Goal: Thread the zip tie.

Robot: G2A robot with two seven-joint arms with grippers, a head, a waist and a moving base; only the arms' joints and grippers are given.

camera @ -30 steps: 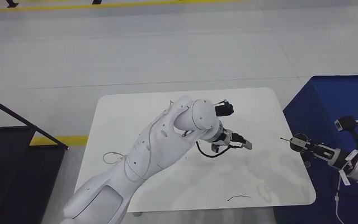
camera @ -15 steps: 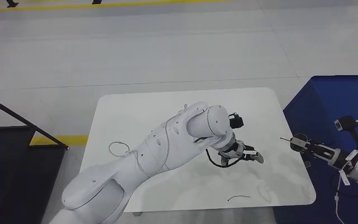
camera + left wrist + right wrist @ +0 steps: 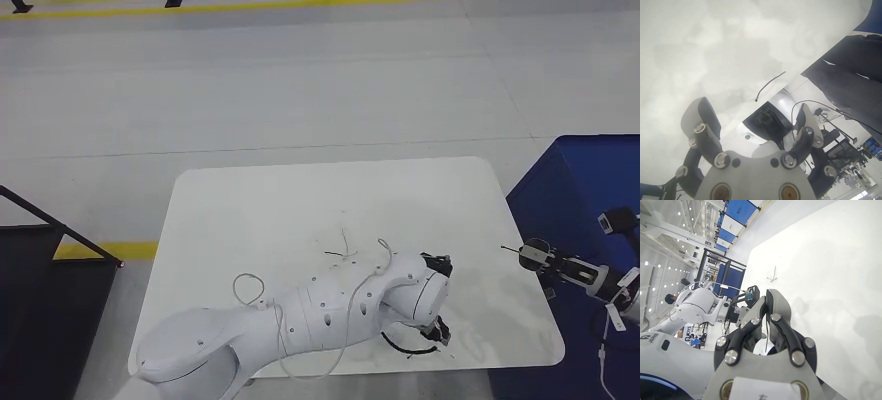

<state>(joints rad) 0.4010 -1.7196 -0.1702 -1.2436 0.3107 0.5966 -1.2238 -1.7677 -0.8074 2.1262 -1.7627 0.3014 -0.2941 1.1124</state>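
L arm has swung to the counter's (image 3: 250, 210) front edge since 1 s ago. Its left end effector (image 3: 753, 105) hangs w/ fingers wide apart, just short of the zip tie (image 3: 768, 86) lying loose on the counter by that edge. Off the counter's right side, the right end effector (image 3: 766, 295) is pinched on a thin black strip (image 3: 768, 330). Step: pickup approach. Next, prob.: lower, straddle tie, close w/o nudging it off the counter.

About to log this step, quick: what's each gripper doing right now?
Left gripper: open, empty, a loose zip tie lying ahead of it.
Right gripper: shut on a thin black zip tie.
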